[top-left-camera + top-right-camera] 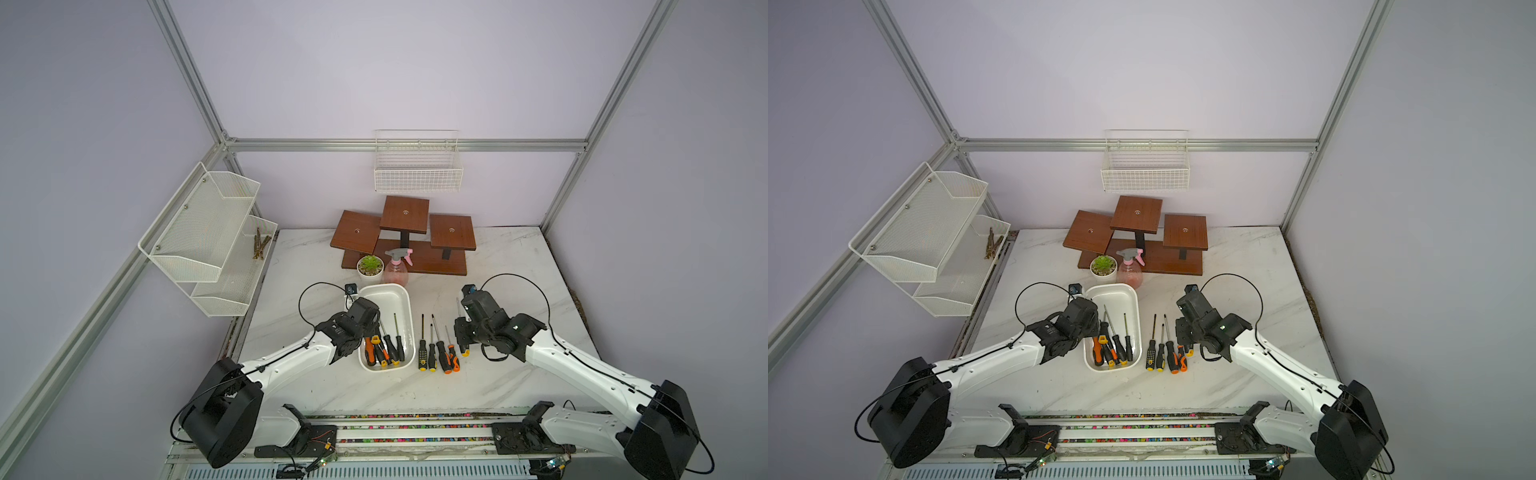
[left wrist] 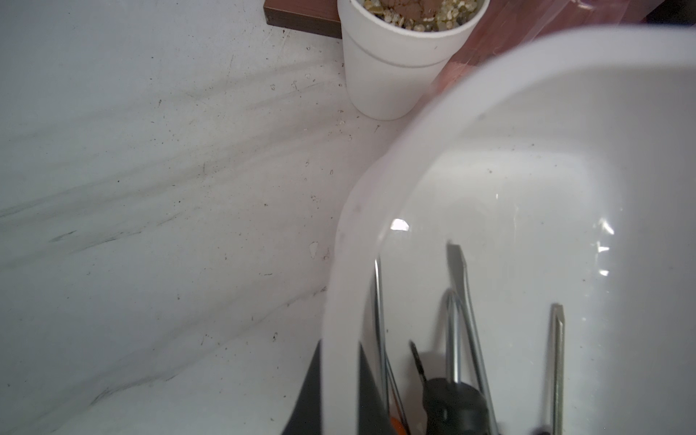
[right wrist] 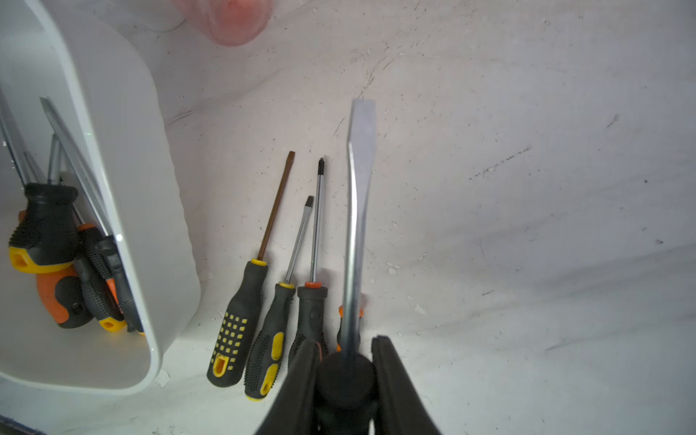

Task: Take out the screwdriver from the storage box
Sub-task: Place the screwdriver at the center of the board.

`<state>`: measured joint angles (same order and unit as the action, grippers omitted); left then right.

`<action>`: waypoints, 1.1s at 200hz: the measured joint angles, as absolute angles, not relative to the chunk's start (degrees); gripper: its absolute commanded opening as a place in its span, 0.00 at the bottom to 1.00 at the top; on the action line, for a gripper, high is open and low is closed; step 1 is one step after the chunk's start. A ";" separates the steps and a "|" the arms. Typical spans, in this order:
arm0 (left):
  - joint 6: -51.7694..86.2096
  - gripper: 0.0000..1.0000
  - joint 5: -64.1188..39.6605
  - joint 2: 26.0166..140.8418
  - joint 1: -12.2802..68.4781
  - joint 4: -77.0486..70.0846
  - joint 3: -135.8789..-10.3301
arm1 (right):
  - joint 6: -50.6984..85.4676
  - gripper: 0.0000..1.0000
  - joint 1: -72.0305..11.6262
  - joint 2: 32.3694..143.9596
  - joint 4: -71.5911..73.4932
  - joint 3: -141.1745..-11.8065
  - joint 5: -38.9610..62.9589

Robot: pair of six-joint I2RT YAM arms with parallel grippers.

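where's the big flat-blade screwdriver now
In the right wrist view the big flat-blade screwdriver is gripped by its handle in the right hand, to the robot's right of the four screwdrivers on the table beside the storage box.

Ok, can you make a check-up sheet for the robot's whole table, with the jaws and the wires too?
Surface: marble table, speckled with small crumbs.
Job's things: storage box holds about six screwdrivers; four more lie in a row on the table beside it.
Clutter: potted plant, pink spray bottle, wooden stand, all behind the box.
Grippers: left gripper, jaws shut on the box's rim; right gripper, jaws shut on a big flat screwdriver.
Cables: a black cable loops off each wrist, arching above the table.
Surroundings: wire basket on the back wall; mesh shelf at the side, twigs in it.
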<state>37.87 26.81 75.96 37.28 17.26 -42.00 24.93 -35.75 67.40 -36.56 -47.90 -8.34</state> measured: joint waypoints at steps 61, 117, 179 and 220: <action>37.85 0.00 26.79 75.99 37.26 17.21 -42.00 | 23.64 0.00 -33.23 69.58 -36.38 -46.78 -7.99; 37.78 0.00 26.76 76.01 37.28 17.15 -42.00 | 22.68 0.00 -31.88 73.65 -34.74 -44.77 -6.31; 37.65 0.00 26.63 76.07 37.26 16.84 -42.00 | 21.74 0.00 -31.31 78.70 -33.76 -44.77 -5.23; 37.60 0.00 26.61 76.31 37.21 16.71 -42.00 | 21.47 0.00 -30.98 81.36 -33.50 -44.82 -4.80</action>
